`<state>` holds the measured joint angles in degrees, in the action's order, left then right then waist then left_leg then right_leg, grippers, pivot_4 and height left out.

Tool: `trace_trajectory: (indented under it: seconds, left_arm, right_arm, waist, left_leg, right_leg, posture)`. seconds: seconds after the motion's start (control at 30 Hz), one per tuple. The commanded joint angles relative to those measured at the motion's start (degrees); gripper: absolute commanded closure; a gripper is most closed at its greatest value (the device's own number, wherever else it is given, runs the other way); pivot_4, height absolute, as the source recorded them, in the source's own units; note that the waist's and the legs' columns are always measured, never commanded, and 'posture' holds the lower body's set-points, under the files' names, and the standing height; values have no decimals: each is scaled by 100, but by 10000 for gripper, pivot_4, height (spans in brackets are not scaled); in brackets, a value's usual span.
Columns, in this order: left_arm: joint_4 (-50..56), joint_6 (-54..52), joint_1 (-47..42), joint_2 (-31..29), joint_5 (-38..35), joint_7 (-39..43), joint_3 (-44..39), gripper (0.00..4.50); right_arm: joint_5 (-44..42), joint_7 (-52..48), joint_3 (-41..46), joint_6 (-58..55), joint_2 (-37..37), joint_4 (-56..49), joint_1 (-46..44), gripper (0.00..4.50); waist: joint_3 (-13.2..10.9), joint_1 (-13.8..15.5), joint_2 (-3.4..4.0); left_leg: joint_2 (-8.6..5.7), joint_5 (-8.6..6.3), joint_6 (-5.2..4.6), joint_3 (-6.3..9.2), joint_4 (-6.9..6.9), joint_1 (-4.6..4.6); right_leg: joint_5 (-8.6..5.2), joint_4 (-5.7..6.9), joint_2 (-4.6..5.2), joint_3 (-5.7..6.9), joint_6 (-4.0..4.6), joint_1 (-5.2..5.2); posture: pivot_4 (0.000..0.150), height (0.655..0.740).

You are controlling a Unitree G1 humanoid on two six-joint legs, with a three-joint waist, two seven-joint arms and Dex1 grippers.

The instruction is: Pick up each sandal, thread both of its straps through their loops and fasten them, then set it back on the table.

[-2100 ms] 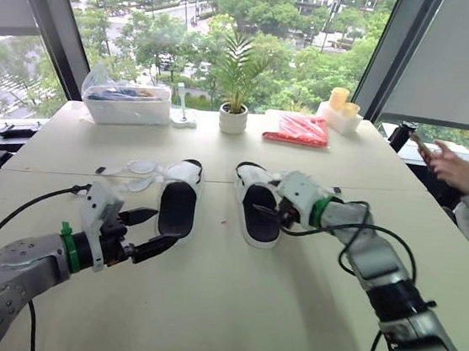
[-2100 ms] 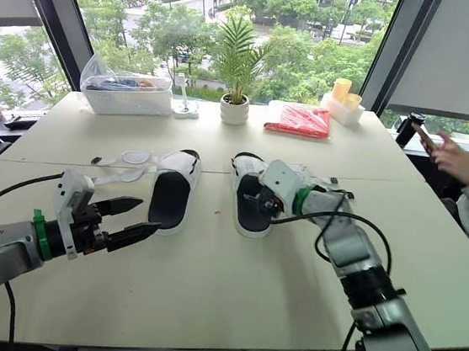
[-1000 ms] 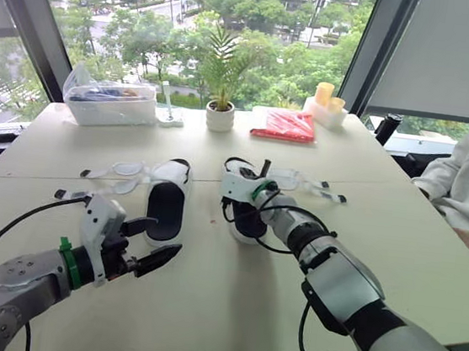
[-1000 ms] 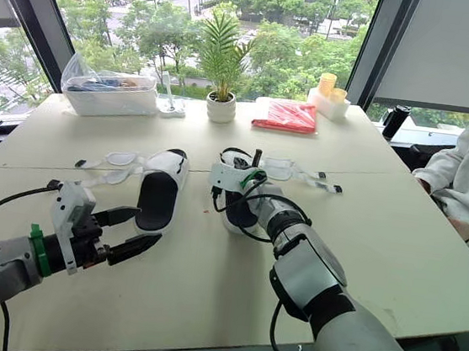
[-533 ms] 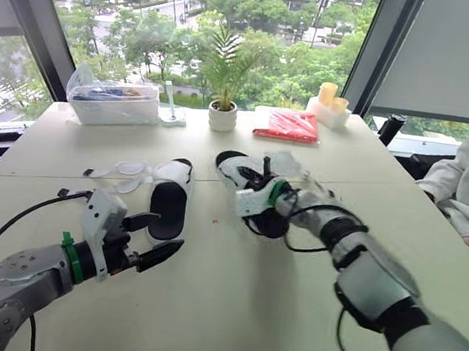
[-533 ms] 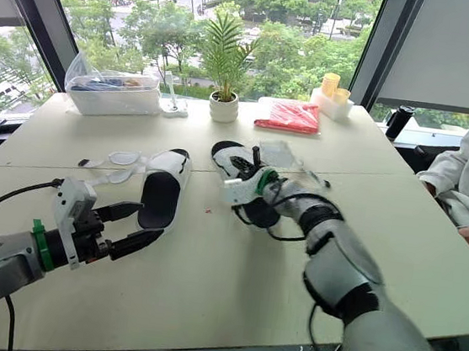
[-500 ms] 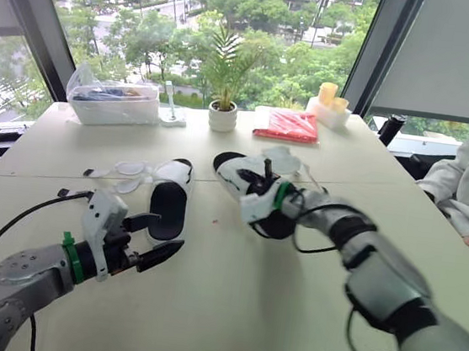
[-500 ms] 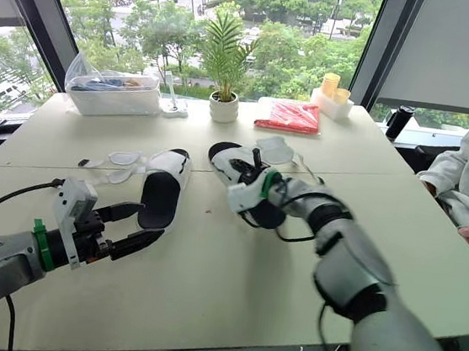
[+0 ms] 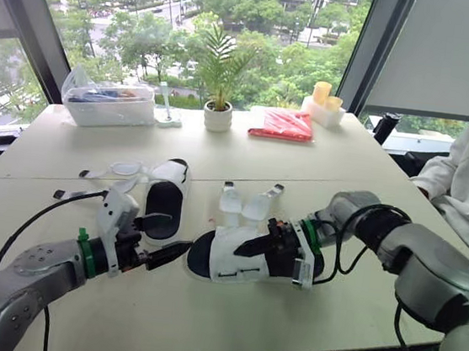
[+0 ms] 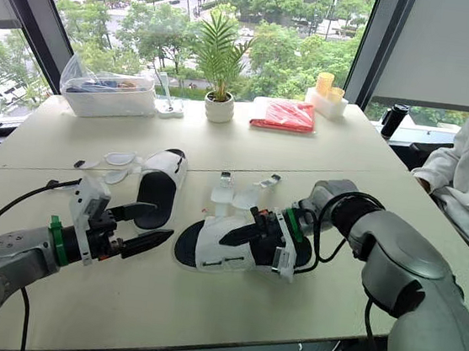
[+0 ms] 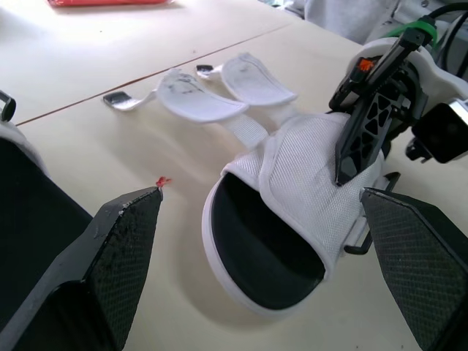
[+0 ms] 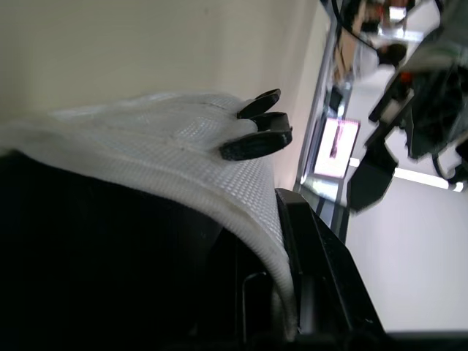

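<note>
The right claw pinches the white upper band of the near sandal, with one black finger lying along the top of the fabric. This sandal is at the front middle of the counter, and its two straps are loose and splayed outward. The left claw is spread wide just beside the sandal's open end, holding nothing. The second sandal lies beyond it, unfastened.

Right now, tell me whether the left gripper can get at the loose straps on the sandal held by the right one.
Probably yes. The left gripper is open, close to the sandal, and the straps stick out above the table just beyond it; the way looks free.
</note>
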<state>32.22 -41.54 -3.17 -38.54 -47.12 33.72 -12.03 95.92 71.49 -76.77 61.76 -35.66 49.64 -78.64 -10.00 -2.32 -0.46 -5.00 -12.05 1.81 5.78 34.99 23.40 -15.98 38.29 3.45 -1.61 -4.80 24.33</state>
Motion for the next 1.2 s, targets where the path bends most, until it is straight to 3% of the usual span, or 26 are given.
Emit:
trace_trajectory:
  seconds: [0.03,0.43,0.53,0.77,1.0,1.1,1.2]
  left_arm:
    - [156,84,-48,-13,-28,52,-55,0]
    - [289,60,82,-55,72,135,83,0]
    - [244,199,194,-245,410,315,238,0]
    - [-287,803,58,-404,1121,849,541,0]
    - [-1190,1625,-427,-412,1708,1694,985,0]
    - [-1644,2032,-668,-369,1968,2075,1224,8412]
    - [-2015,2337,-817,-315,2175,2408,1456,23774]
  right_arm:
    - [491,871,-518,-451,278,465,-263,44689]
    - [648,1532,-1269,-714,1079,1701,-459,44689]
    - [416,1200,-1171,-245,1125,1876,-516,34882]
    - [-59,431,-996,978,810,1990,-771,395]
    - [-1126,-2441,-262,2756,135,2759,-741,395]
    - [-1969,-3776,369,3070,-177,3429,-603,0]
    - [-2435,-5791,2049,3074,-102,4935,-688,0]
  waist:
    - [0,3,0]
    - [4,-6,-1]
    - [4,-12,0]
    - [4,0,0]
    - [4,23,-1]
    - [4,25,-1]
    - [3,-17,2]
  left_leg:
    - [0,1,1,0,-3,0]
    - [0,4,6,2,-7,-6]
    - [0,4,6,4,-9,-7]
    - [0,7,11,6,-12,-8]
    - [-2,8,11,17,-7,-12]
    - [-2,7,8,23,-5,-19]
    - [-1,4,0,27,-5,-32]
  right_leg:
    - [0,0,0,0,1,1]
    - [1,3,-10,1,3,-2]
    - [1,4,-14,1,3,-3]
    - [2,7,-19,1,4,-1]
    - [2,3,-20,14,4,-18]
    - [2,-5,-19,19,4,-34]
    - [2,-15,-20,22,4,-57]
  posture:
    - [1500,7400]
    - [1500,7400]
    - [1500,7400]
    - [1500,7400]
    - [1500,7400]
    - [1500,7400]
    - [1500,7400]
